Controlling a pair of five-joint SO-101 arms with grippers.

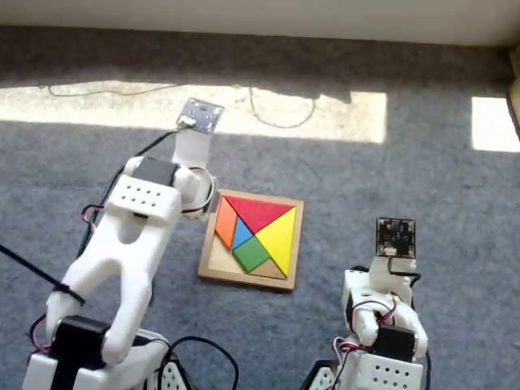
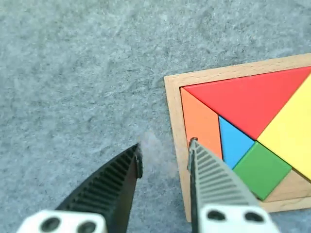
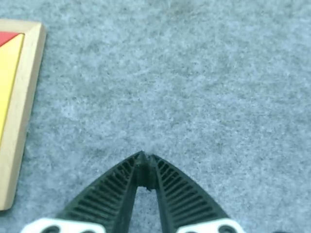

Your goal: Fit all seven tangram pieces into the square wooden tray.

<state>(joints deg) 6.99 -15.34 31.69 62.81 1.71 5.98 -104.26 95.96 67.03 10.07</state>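
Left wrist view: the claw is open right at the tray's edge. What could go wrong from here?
1. The left claw straddles the rim of the tray, with one fingertip by the orange piece. Closing or dropping may drag the tray or lever that piece out.
2. Bare wood shows beside the green piece, so a knock could let seated pieces slide into the gap.

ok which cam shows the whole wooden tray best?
High view: the tray is in frame from above with all four sides showing, so you can see the filled part and the bare wood left along one side. The left wrist view has one corner of it. The right wrist view catches a strip of one edge.
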